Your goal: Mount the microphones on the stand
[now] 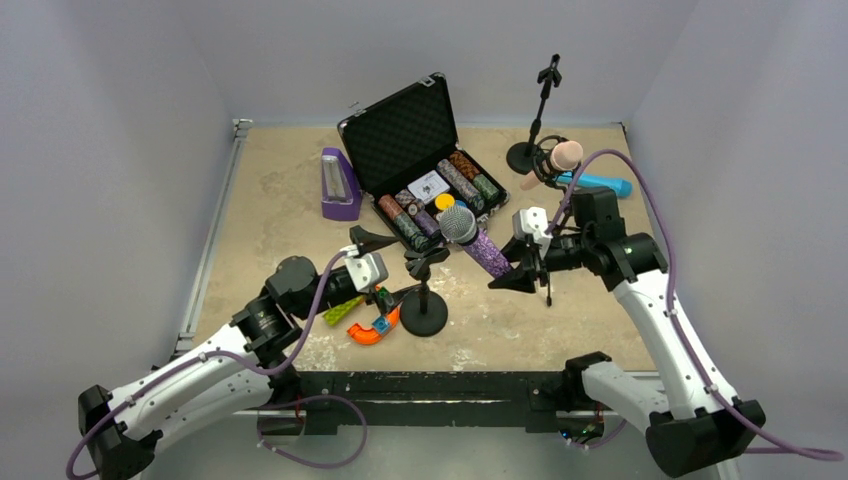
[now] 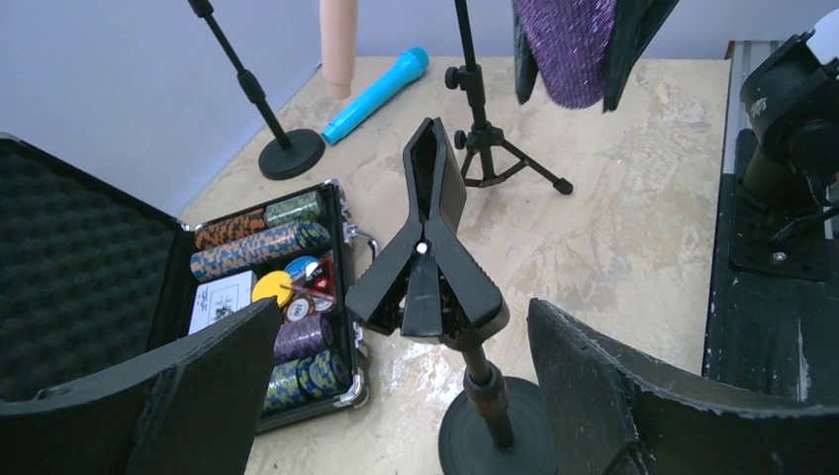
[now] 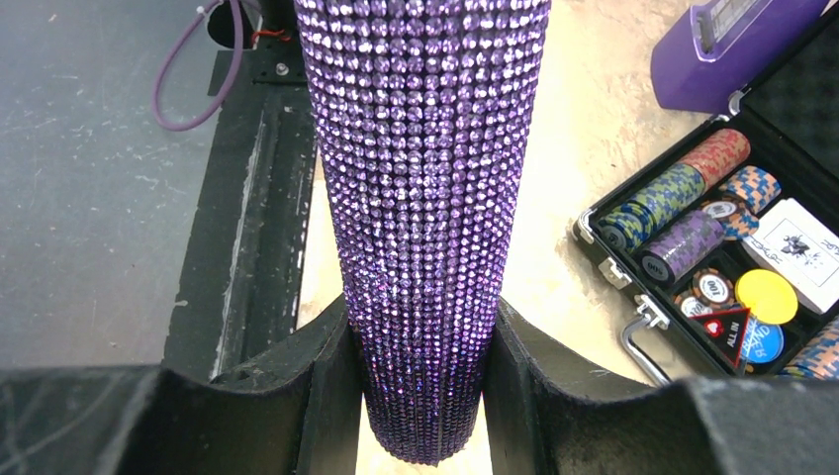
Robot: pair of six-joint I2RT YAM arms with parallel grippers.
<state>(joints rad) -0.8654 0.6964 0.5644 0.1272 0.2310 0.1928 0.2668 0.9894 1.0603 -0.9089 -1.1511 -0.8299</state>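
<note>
My right gripper (image 3: 420, 396) is shut on the lower end of the glittery purple microphone (image 3: 425, 198), held off the table at a slant with its silver mesh head (image 1: 458, 223) toward the left. Just below that head stands a round-based stand (image 1: 424, 318) with an empty black clip (image 2: 427, 257). My left gripper (image 2: 406, 386) is open, with its fingers on either side of this stand's pole. The pink microphone (image 1: 558, 158) is up in a clip at the back right. On the table beside it lies the blue microphone (image 1: 600, 183). Behind, a stand (image 1: 540, 110) has an empty clip.
An open black case (image 1: 400, 130) of poker chips lies at the middle back, with a purple metronome-shaped box (image 1: 340, 185) to its left. Orange and green toy pieces (image 1: 368, 328) lie by the round base. A tripod stand (image 2: 485, 148) is near the right gripper.
</note>
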